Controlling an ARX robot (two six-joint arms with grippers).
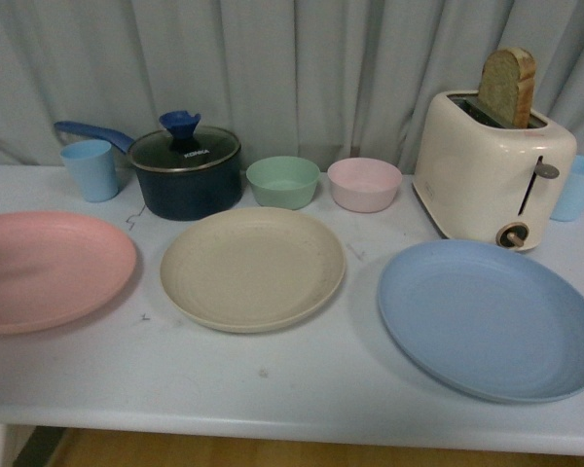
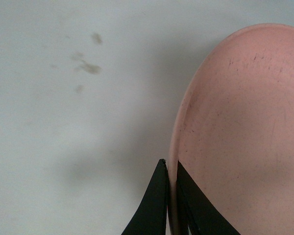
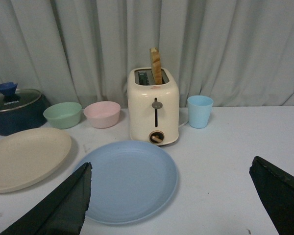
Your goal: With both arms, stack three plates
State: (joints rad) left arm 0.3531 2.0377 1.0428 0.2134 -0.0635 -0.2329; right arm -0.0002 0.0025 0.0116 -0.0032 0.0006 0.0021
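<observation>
Three plates lie on the white table. The pink plate [image 1: 44, 269] is at the left, the beige plate [image 1: 252, 267] in the middle, the blue plate [image 1: 492, 318] at the right. Neither arm shows in the front view. In the left wrist view my left gripper [image 2: 170, 169] is shut on the rim of the pink plate [image 2: 245, 127], one finger outside and one inside the rim. In the right wrist view my right gripper [image 3: 170, 169] is open wide and empty, held above and short of the blue plate [image 3: 127, 178]. The beige plate [image 3: 24, 156] lies beside it.
Behind the plates stand a blue cup [image 1: 90, 169], a dark lidded pot [image 1: 186, 170], a green bowl [image 1: 283, 181], a pink bowl [image 1: 364, 184], a cream toaster [image 1: 492, 165] with bread in it, and another blue cup [image 1: 576, 187]. A grey curtain hangs behind.
</observation>
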